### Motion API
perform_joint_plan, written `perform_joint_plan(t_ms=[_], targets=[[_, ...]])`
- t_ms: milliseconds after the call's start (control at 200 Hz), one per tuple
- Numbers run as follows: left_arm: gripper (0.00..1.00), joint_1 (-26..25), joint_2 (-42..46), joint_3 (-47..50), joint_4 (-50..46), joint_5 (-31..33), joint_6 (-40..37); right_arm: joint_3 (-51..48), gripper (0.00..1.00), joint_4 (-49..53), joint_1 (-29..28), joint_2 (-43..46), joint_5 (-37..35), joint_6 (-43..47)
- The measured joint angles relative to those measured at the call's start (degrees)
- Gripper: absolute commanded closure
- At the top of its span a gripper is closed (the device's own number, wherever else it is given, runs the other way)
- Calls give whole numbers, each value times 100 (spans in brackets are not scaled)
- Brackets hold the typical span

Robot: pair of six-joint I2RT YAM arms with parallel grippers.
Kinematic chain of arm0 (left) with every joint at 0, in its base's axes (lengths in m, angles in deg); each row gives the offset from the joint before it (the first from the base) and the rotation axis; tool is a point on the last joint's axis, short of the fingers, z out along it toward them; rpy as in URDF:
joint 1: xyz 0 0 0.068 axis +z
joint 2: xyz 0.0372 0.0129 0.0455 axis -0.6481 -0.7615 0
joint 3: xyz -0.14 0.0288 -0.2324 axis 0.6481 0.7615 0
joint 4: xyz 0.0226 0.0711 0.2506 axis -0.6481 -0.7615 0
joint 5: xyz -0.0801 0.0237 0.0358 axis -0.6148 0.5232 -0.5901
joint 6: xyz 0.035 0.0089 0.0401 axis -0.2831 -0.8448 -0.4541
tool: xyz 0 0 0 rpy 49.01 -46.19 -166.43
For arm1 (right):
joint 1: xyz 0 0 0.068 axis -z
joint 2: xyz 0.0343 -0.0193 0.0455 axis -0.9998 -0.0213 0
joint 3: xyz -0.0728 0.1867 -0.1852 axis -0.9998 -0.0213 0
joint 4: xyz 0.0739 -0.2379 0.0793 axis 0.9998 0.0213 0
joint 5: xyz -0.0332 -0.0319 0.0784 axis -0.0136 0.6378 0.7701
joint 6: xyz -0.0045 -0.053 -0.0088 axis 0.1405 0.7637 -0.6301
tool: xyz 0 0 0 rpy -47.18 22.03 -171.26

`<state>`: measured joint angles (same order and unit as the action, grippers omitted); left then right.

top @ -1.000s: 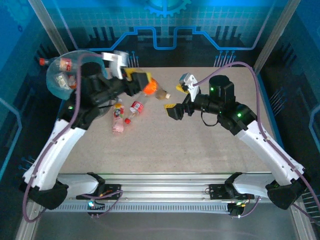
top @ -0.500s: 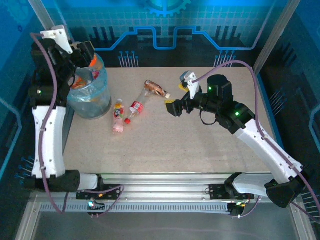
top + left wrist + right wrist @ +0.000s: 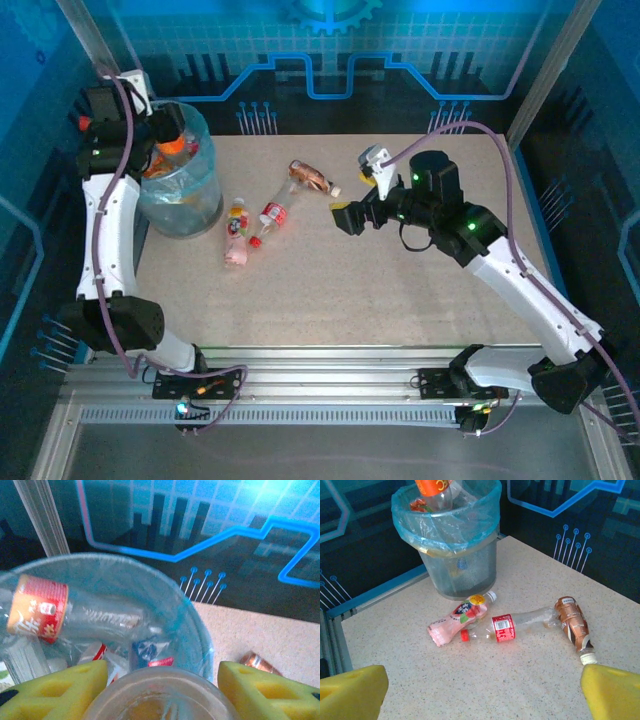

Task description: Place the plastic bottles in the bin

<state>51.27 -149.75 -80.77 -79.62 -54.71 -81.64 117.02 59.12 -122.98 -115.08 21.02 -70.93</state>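
Note:
My left gripper (image 3: 167, 128) is raised over the bin (image 3: 190, 205) at the far left, shut on an orange-labelled bottle (image 3: 437, 489) that hangs above the bin's mouth. The left wrist view shows this bottle's clear base (image 3: 160, 697) between the yellow fingers (image 3: 55, 692), and several bottles (image 3: 40, 607) lying inside the lined bin (image 3: 192, 615). On the table lie a pink bottle (image 3: 236, 235), a clear red-labelled bottle (image 3: 272, 215) and a brown bottle (image 3: 312, 178). My right gripper (image 3: 352, 192) hovers open just right of the brown bottle, nothing between its fingers.
The bin (image 3: 465, 565) stands at the table's far-left corner, close to the blue back wall and a metal post (image 3: 90, 30). The pink bottle (image 3: 457, 620) and the red-labelled bottle (image 3: 515, 625) touch, just right of the bin.
My left arm swung from the table's middle up and left to the bin, carrying the orange bottle. The right arm has hardly moved.

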Motion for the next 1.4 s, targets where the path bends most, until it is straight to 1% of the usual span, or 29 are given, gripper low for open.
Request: perform_joint_plan(t_ms=[105,255,310,425,470,510,720,795,885,940,1080,1156,1216,1401], targets=[[72,7,2,496,140,4,-37,35,0,13,0,-146,24,0],[67,39,-7,901,251,-42,-37,92,0,63,0,-289,50,-2],[62,90,-7,933,295,-94,-17,122,0,76,0,-328,63,-17],[42,227,-35,938,345,-308,28,136,0,85,0,-354,109,-42],[32,264,-72,898,339,-378,42,140,0,87,0,-358,133,-46],[27,291,-125,807,286,-426,42,146,0,92,0,-363,151,-61],[20,306,-225,50,-101,-498,168,146,0,103,0,-363,192,-116],[20,306,-142,-221,-103,-472,175,146,0,103,0,-363,192,-131],[27,306,66,-350,-105,-393,181,146,0,103,0,-363,192,-155],[32,306,173,-380,-98,-382,173,146,0,103,0,-363,192,-170],[51,302,166,-505,-131,-457,214,146,0,101,0,-369,197,-170],[56,262,-81,-704,-175,-520,240,162,0,105,0,-404,219,-177],[59,201,-393,-973,-293,-546,227,197,0,105,-4,-452,240,-197],[68,-109,-1700,-2124,-909,-588,114,216,0,111,-42,-503,275,-256]])
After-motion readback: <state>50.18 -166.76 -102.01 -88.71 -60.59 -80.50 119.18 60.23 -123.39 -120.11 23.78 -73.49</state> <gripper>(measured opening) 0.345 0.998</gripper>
